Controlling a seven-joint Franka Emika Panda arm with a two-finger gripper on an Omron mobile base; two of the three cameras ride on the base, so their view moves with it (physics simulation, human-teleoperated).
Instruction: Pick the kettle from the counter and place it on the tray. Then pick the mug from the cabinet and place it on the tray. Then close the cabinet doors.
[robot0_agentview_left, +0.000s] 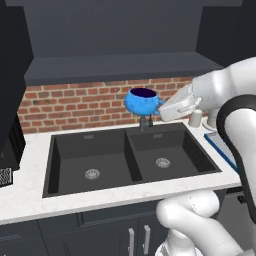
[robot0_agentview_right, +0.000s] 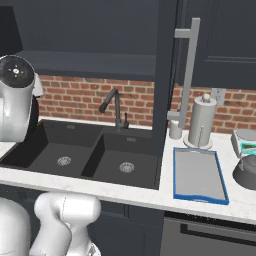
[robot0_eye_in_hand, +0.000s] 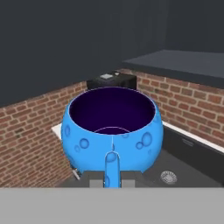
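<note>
**Blue mug gripped by its handle above the sink**

Blue and pitted with round dimples, the mug hangs in the air over the dark double sink, level with the brick backsplash and upright, its navy inside open to the top. In the hand view the gripper is closed tight on the mug's small side handle, one grey finger tip on either side of it; the lower parts of those tips are cut off at the bottom of the picture. In the left base view the mug sits at the end of the white hand, and the fingers themselves are hard to make out behind the hand's body.

From the right base view, the tray lies flat on the white counter to the right of the sink, nothing on its grey surface. Its far edge lies just in front of a paper-towel roll. The kettle stands on the counter just right of the tray, sliced off by the picture's edge so that only its left side shows. A small white device behind it is likewise partly cut off. One cabinet door stands open edge-on, its long silver bar handle sticking out to the right and blocking part of the wall behind. The black tap rises at the back of the sink.
</note>
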